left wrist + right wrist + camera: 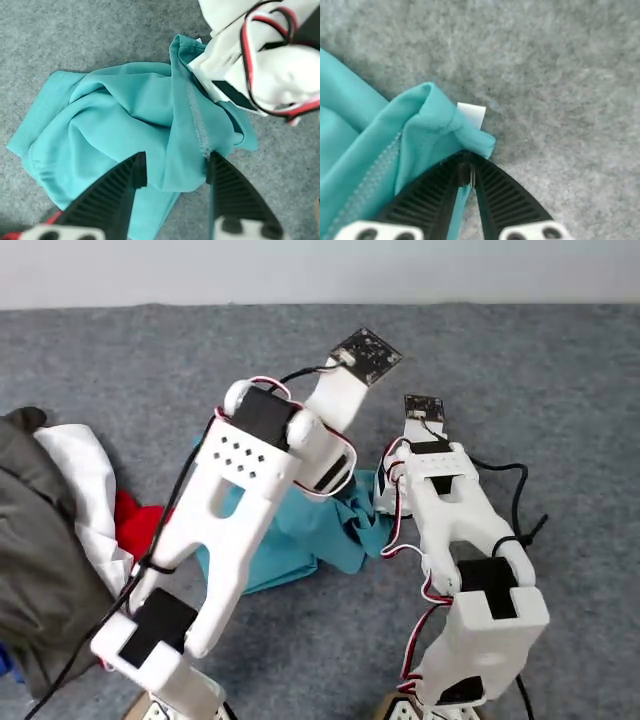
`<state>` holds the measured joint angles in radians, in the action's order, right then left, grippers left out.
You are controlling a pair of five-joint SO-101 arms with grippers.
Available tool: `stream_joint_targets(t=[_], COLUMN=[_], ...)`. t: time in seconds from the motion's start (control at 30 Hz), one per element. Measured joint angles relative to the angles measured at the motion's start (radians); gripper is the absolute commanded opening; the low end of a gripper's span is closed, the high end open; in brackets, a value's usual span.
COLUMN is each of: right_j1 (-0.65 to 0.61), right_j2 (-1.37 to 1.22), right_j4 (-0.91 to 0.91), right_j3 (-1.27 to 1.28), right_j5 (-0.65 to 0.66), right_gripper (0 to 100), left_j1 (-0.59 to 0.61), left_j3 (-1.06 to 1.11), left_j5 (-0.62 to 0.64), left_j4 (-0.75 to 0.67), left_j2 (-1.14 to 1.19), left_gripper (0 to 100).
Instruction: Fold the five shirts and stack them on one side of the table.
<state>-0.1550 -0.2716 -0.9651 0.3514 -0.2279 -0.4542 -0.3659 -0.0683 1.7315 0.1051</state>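
Right gripper (466,172) pinching teal shirt (375,145) edge, probably by collar tag (471,115); left gripper (176,170) spread, seam fold running lengthwise between its fingers.

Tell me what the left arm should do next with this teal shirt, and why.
Probably close the left tool on the teal shirt fold inside its open jaws: the right tool pinches the edge by the white tag, so both could spread the crumpled cloth.

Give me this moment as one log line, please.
left jaws: open over teal shirt | right jaws: shut on its edge | other shirts: heaped
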Motion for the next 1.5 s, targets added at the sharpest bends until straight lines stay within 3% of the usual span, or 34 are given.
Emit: stream_joint_targets(t=[0.4, 0.77, 1.17, 1.5], right_j1=[0.101, 0.239, 0.201, 0.176], right_j2=[-0.061, -0.064, 0.077, 0.181], right_j4=[0.003, -0.014, -0.471, -0.764], right_j3=[-0.117, -0.341, -0.605, -0.612], right_j5=[0.000, 0.103, 0.121, 0.322], right_gripper=[0.8, 0.9, 1.1, 0.9], left_j1=[0.117, 0.204, 0.362, 0.450], left_j3=[0.023, 0.354, 0.767, 1.039], left_j5=[0.000, -0.077, -0.330, -0.450], left_j4=[0.002, 0.003, -0.006, -0.206], left_j2=[-0.209, -0.364, -0.377, -0.377], left_gripper=[20, 20, 20, 26])
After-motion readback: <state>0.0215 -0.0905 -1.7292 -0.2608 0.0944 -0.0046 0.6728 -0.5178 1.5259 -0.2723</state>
